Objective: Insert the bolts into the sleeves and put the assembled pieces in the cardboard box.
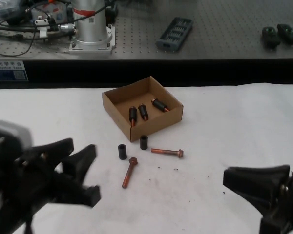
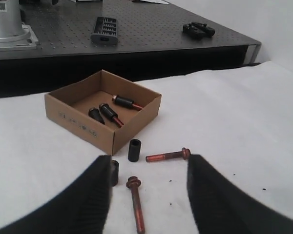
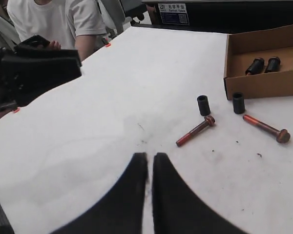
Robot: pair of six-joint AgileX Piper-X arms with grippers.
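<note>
The cardboard box [image 1: 118,114] [image 2: 78,122] [image 3: 263,85] stands open at mid-table with three assembled pieces [image 1: 143,112] [image 2: 111,113] inside. In front of it stand two black sleeves [image 1: 122,151] [image 1: 143,142] [image 2: 135,149] [image 3: 203,105]. Beside them lie two copper bolts [image 1: 167,152] [image 1: 129,172] [image 2: 167,156] [image 3: 195,131]. My left gripper [image 1: 93,173] [image 2: 149,195] hovers open at the near left, just short of the loose parts, with nothing in it. One sleeve is partly hidden behind its finger. My right gripper [image 1: 225,178] [image 3: 150,163] is shut and empty at the near right, away from the parts.
A white sheet [image 1: 234,126] covers the bench. Behind it runs a dark perforated board [image 1: 224,29] carrying a metal post [image 1: 90,24], a black rack [image 1: 175,31] and small black pieces [image 1: 281,34]. Open room lies to the right of the box.
</note>
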